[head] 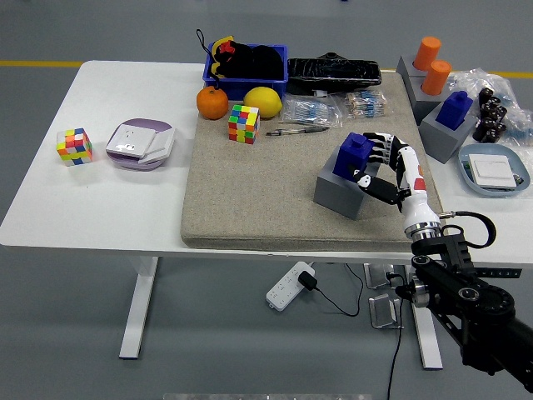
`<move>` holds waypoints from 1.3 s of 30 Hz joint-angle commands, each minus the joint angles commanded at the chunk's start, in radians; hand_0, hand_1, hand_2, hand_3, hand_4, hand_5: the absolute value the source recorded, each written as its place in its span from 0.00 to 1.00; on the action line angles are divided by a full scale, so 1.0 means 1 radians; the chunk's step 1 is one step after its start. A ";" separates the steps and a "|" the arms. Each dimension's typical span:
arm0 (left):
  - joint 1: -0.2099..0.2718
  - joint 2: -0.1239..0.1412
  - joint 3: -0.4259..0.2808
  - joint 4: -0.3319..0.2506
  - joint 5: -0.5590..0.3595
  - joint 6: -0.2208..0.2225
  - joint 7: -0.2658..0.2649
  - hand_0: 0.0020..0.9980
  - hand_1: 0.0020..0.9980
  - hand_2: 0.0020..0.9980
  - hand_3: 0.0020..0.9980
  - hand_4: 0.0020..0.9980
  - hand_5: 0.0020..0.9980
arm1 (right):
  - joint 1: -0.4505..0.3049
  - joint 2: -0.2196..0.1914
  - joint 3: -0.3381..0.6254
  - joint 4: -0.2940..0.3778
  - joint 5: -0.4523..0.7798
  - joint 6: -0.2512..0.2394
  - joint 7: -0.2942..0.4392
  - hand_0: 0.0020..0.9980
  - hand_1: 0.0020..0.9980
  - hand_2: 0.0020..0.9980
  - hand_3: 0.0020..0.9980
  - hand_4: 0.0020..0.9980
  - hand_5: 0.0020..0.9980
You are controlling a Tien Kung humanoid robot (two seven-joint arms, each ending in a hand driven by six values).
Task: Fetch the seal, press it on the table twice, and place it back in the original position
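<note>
A blue seal [353, 155] sits in a grey holder [340, 195] on the right part of the beige mat [250, 192]. My right hand [372, 163] comes in from the lower right and is against the seal's right side. Its fingers [385, 148] curl by the seal's upper part and the thumb lies low at its front, so the hand is shut on the seal. No left arm shows in the head view.
A second blue seal [455, 108] in a grey holder and two orange cylinders [431, 65] stand at the right. A blue bin [246, 73], an orange [211, 102], a lemon [261, 101], a colour cube [243, 123] and a pen [296, 130] lie behind. Another cube [73, 147] and a socket [140, 143] lie at the left.
</note>
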 joint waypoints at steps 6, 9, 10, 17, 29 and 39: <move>0.002 0.000 0.006 0.002 -0.004 0.000 0.001 0.72 0.70 0.69 0.72 0.64 0.21 | 0.002 -0.001 -0.001 0.000 -0.005 0.015 0.000 0.59 0.46 0.46 0.50 0.79 0.00; 0.002 0.000 0.006 0.002 -0.005 0.000 0.001 0.72 0.70 0.69 0.72 0.64 0.21 | 0.002 -0.001 -0.003 0.000 -0.009 0.021 0.000 0.65 0.58 0.56 0.58 0.87 0.00; 0.002 0.000 0.005 0.002 -0.004 0.000 0.001 0.72 0.70 0.69 0.72 0.64 0.21 | 0.002 -0.001 -0.003 -0.001 -0.012 0.021 0.000 0.65 0.58 0.56 0.58 0.87 0.00; 0.000 -0.001 0.002 0.000 -0.002 0.000 0.000 0.72 0.70 0.69 0.72 0.64 0.20 | 0.003 -0.001 -0.002 -0.005 -0.021 0.023 0.000 0.70 0.68 0.68 0.69 0.99 0.00; 0.000 0.000 0.008 0.001 -0.006 -0.001 0.001 0.72 0.70 0.69 0.72 0.64 0.21 | 0.004 -0.003 -0.001 -0.003 -0.037 0.031 0.000 0.82 0.81 0.81 0.78 1.00 0.13; 0.001 0.000 0.006 0.002 -0.006 -0.001 0.001 0.72 0.70 0.69 0.72 0.64 0.21 | -0.007 -0.030 0.014 0.036 -0.097 0.061 -0.020 0.88 0.87 0.86 0.82 1.00 0.33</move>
